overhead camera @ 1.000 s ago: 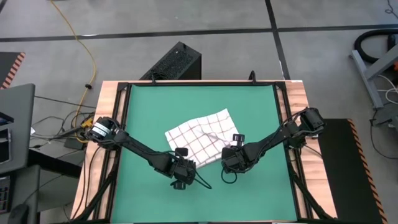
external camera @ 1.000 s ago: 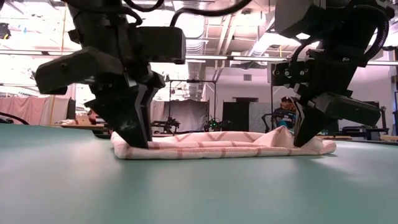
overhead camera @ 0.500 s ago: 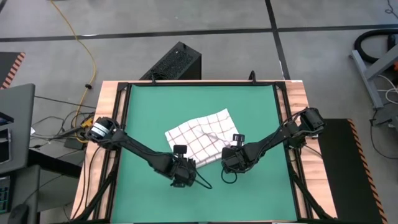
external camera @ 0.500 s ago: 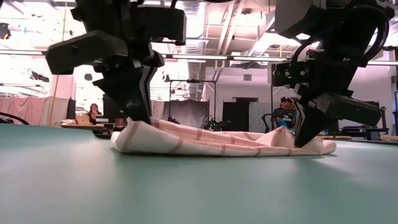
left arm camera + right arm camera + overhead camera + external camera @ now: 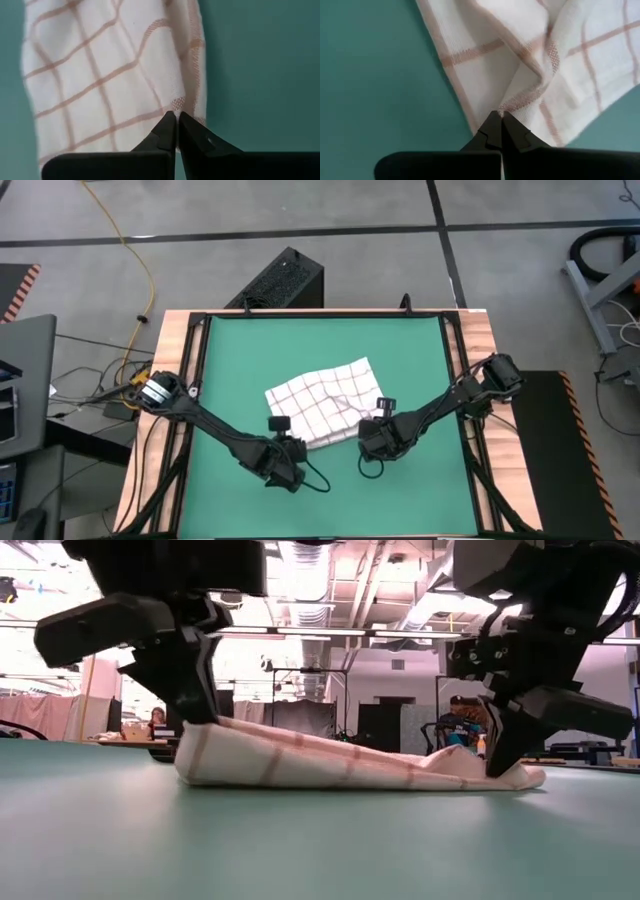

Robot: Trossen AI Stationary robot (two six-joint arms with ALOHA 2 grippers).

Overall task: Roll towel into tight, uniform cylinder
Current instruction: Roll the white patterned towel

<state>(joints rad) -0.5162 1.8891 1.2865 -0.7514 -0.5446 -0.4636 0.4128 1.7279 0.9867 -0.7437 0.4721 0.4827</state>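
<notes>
the towel (image 5: 318, 409) lies folded and a bit skew near the middle of the green mat (image 5: 240, 350), closer to the far edge, and it is not a roll yet. i would say the task is at its beginning: the two near corners are caught, one end is lifted a little, but no turn of cloth is wound and the whole cylinder is left to make.

the left gripper (image 5: 283, 464) is at the near left corner of the towel, fingers pressed together and pinching the hem. the right gripper (image 5: 372, 442) is at the near right corner, also closed on the cloth edge.

the high view gives the layout: both arms reach in from the sides and meet at the near edge of the towel, and the far part of it lies flat with the grid lines showing. it does not tell the height. the low view does: under the left gripper (image 5: 195, 710) the cloth is raised into a thick soft fold, while under the right gripper (image 5: 505, 762) it stays low on the mat, so the towel (image 5: 350, 762) slopes down from one side to the other.

the wrist views show the grip itself. in the left wrist view the fingertips (image 5: 169, 131) close on the hem of the towel (image 5: 115, 75). in the right wrist view the fingertips (image 5: 495, 129) bite a bunched wrinkle of the towel (image 5: 530, 55).
</notes>
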